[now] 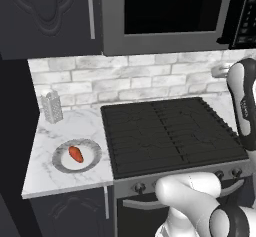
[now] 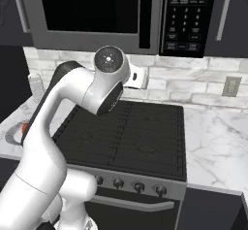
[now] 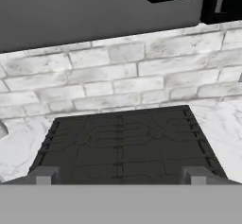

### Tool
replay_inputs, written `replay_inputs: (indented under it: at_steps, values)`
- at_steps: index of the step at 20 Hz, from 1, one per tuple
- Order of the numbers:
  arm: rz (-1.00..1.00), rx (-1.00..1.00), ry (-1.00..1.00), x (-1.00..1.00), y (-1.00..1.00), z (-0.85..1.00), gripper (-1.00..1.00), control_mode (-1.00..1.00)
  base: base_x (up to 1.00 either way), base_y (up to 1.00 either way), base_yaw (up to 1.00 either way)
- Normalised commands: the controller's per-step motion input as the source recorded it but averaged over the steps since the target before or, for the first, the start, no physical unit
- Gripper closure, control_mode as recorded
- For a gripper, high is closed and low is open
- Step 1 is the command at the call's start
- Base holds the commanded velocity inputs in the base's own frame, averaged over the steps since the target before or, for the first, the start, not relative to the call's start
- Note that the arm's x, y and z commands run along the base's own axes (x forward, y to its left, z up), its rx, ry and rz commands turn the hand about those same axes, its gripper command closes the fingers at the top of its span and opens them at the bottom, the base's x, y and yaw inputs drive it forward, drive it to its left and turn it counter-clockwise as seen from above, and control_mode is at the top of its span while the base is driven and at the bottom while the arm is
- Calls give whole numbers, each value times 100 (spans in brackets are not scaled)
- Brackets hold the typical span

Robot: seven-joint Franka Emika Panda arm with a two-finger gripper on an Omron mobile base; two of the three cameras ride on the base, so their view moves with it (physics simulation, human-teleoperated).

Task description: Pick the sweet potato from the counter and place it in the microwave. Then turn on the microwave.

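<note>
Hand view is showing the gripper spread wide over the stovetop, holding nothing; sweet potato is sitting on a plate, counter left. Arm should be swinging left, descending centred.

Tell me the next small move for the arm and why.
Probably swing the gripper left and down toward the sweet potato. The sweet potato lies on a round plate on the counter left of the stovetop, untouched, while the hand points at the stovetop and brick wall with jaws wide open. The microwave door looks shut.
</note>
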Motion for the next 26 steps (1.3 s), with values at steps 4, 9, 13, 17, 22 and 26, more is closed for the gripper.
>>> replay_inputs:
  at_steps: [4,9,13,17,22,26]
  values:
    - [-13,0,-14,4,-43,44,-100,-100,0,0,0]
    - [-11,0,-9,19,-30,35,-100,-100,0,0,0]
    - [-5,0,-6,31,-18,26,-100,-100,0,0,0]
    - [-1,0,-10,26,-5,31,-100,-100,0,0,0]
    - [0,0,-13,10,0,41,-100,-100,0,0,0]
    - [0,0,-14,8,0,40,-100,-100,0,0,0]
